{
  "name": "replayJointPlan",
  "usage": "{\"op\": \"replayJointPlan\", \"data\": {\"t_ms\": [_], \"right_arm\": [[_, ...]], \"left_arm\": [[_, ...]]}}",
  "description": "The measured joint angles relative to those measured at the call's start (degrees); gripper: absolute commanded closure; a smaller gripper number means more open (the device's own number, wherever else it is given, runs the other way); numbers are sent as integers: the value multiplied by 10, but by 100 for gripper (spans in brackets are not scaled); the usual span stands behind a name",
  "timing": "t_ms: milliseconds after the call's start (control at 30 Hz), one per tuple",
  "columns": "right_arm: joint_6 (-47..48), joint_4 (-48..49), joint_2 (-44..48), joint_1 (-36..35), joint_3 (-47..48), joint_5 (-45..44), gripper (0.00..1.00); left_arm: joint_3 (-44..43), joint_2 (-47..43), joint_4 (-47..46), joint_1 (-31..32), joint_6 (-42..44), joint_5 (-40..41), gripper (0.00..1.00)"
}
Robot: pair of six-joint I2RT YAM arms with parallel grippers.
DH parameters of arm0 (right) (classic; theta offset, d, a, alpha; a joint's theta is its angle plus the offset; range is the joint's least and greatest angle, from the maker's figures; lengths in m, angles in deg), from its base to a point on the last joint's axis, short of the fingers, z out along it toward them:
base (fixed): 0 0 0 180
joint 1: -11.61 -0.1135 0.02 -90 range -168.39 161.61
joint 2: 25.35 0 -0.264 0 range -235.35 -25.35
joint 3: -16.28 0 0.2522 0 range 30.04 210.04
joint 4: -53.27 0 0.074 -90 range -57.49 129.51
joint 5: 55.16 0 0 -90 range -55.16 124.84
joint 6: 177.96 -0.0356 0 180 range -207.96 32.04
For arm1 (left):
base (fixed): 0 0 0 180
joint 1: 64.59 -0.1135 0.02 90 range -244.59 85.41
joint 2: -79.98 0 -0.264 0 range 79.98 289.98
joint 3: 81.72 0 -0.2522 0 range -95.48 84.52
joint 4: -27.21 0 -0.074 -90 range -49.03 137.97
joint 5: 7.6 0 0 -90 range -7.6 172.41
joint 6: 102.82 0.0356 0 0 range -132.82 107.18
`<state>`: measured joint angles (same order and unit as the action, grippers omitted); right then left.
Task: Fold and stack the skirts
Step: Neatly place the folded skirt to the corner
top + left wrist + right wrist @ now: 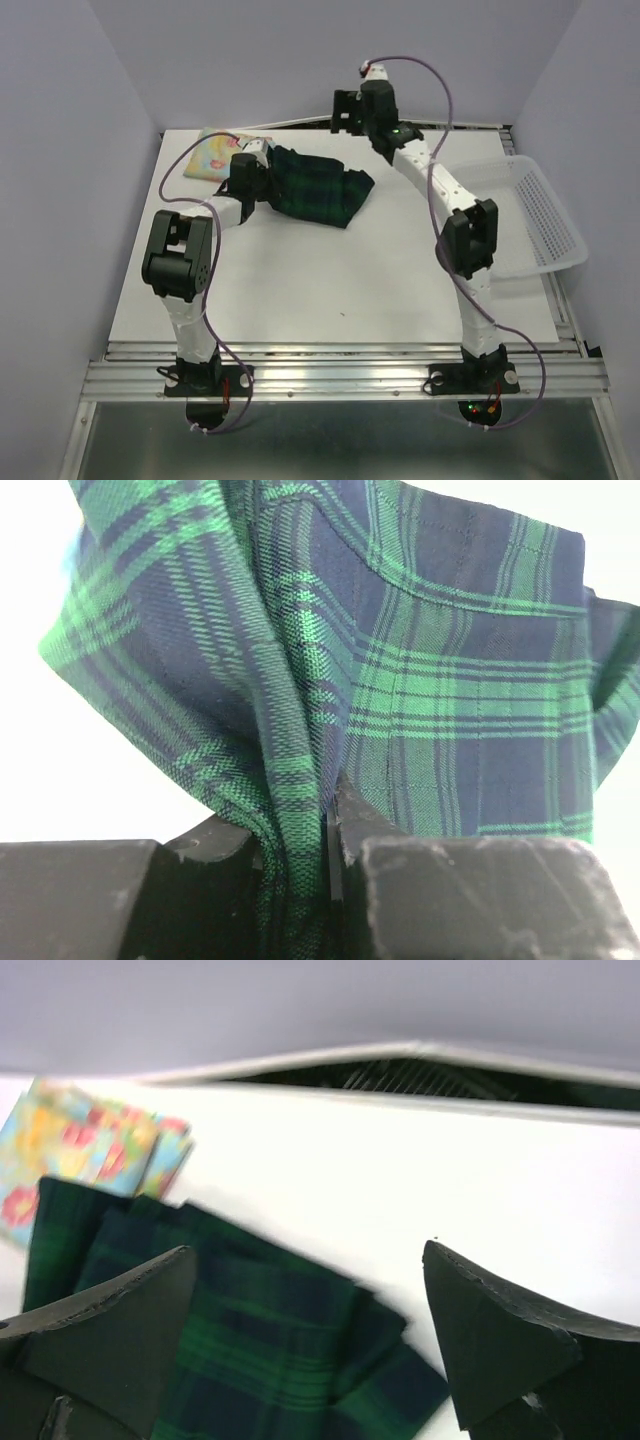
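The dark green-and-navy plaid skirt [322, 190] lies bunched at the back middle of the white table [330, 290]. My left gripper [260, 184] is at its left end, shut on a gathered fold of the plaid cloth [450, 680], which fills the left wrist view; the fold is pinched between the jaws of the left gripper [298, 845]. The pale yellow floral skirt [212, 155] lies folded at the back left, just beyond the plaid one. My right gripper [346, 112] hangs open above the table's far edge, holding nothing. In its wrist view the right gripper [308, 1250] looks down on the plaid skirt [270, 1340] and the floral skirt [90, 1150].
A white plastic mesh basket [545, 215] stands at the table's right edge, beside the right arm's elbow. Metal rails run along the near edge by the arm bases. Purple walls close in the left, back and right sides.
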<state>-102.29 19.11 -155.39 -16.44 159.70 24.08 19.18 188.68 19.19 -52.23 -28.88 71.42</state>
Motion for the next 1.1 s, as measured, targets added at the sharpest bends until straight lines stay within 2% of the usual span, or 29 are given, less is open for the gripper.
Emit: {"op": "replayJointPlan", "data": {"t_ms": [200, 433, 800, 1100], "right_arm": [[17, 24, 76, 67, -39, -15, 0], [23, 25, 97, 54, -99, -5, 0], [24, 20, 96, 48, -106, 6, 0], [24, 19, 96, 48, -106, 11, 0]], "left_arm": [[-125, 36, 74, -4, 103, 22, 100], [-215, 56, 119, -22, 174, 38, 100], [-235, 59, 118, -85, 222, 50, 100], [-283, 65, 107, -91, 259, 44, 100]]}}
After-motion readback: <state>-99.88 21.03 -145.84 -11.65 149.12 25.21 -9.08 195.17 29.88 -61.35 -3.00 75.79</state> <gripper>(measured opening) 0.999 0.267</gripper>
